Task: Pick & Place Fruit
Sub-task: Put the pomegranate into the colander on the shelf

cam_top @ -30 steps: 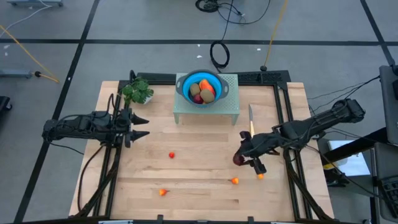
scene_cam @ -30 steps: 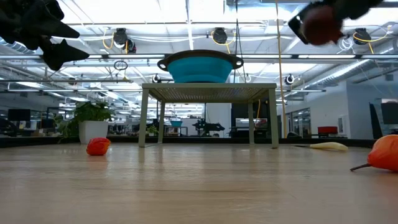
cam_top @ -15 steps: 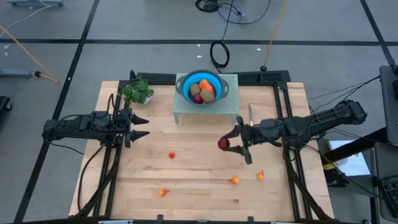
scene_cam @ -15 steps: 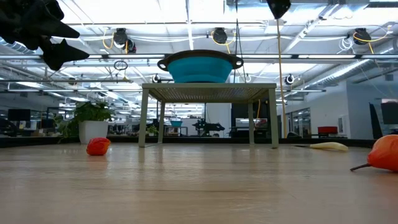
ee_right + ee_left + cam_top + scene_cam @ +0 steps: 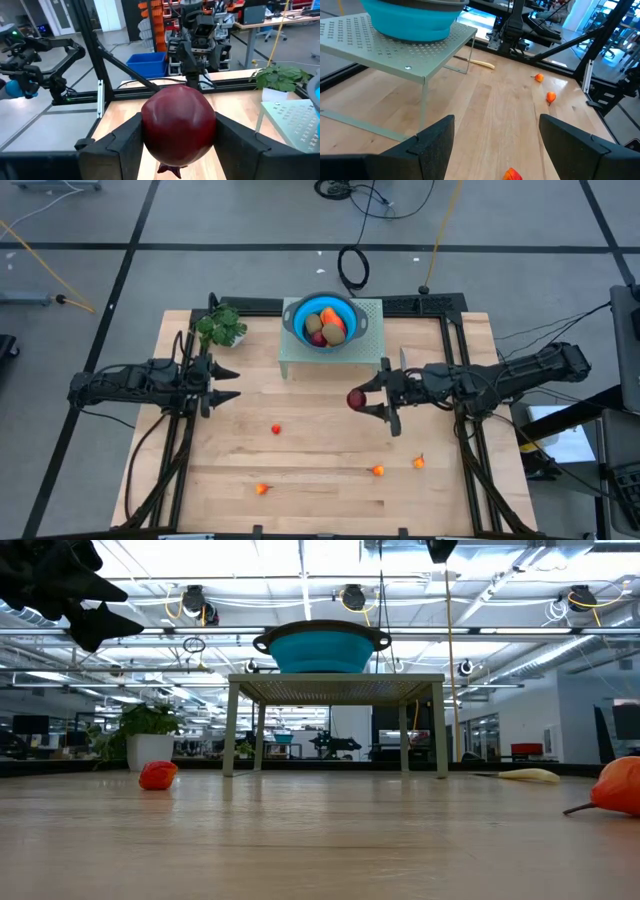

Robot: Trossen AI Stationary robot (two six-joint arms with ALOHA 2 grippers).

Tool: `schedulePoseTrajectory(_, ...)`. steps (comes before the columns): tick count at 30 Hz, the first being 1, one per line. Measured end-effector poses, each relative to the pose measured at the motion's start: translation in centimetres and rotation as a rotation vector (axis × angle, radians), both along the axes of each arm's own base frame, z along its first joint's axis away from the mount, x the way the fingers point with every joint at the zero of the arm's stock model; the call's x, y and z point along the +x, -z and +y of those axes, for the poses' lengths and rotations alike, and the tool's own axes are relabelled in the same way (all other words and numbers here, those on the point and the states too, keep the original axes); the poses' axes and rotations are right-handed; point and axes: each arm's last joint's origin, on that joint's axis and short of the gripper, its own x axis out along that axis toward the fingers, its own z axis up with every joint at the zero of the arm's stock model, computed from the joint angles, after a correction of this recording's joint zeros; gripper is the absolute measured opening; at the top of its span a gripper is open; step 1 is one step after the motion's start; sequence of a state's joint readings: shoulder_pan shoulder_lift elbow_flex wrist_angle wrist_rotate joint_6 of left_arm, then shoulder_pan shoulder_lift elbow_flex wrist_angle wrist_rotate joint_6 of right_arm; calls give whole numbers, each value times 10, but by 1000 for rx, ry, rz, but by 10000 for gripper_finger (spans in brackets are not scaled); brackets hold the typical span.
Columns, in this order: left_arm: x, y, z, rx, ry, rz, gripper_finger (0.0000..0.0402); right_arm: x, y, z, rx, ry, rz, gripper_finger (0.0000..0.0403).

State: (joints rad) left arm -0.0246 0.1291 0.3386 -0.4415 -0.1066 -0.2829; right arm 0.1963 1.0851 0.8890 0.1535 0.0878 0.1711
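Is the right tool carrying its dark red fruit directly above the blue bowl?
No. In the high view the right tool holds the dark red fruit over bare wood, beside the green stand, not over the blue bowl.

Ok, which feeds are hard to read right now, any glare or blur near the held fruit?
Right wrist view: the dark red fruit in the right end effector fills the middle of the frame, with a soft highlight on top. Low view: bright ceiling lights wash out the top, and the orange fruit at the edge is blurred. High view: evenly lit.
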Motion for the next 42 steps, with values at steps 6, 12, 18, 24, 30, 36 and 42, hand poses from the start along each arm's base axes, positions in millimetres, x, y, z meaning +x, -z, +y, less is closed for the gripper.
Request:
schedulePoseTrajectory(6, 0, 0, 0, 0, 0, 0, 292, 1, -3, -3, 22, 96, -32, 201)
schedulePoseTrajectory(12, 0, 0, 0, -7, -2, -1, 292, 2, -12, -16, 205, 254, -133, 201)
schedulePoseTrajectory(18, 0, 0, 0, -16, -4, -2, 292, 3, -21, -31, 471, 307, -232, 201)
schedulePoseTrajectory(24, 0, 0, 0, -33, -8, -4, 292, 3, -23, -42, 743, 334, -273, 201)
schedulePoseTrajectory(30, 0, 0, 0, -40, -9, -4, 292, 3, -23, -47, 932, 333, -283, 201)
schedulePoseTrajectory(36, 0, 0, 0, -40, -9, -4, 292, 4, -23, -50, 1024, 306, -274, 201)
schedulePoseTrajectory(42, 0, 0, 0, -39, -9, -4, 292, 4, -23, -50, 998, 309, -275, 201)
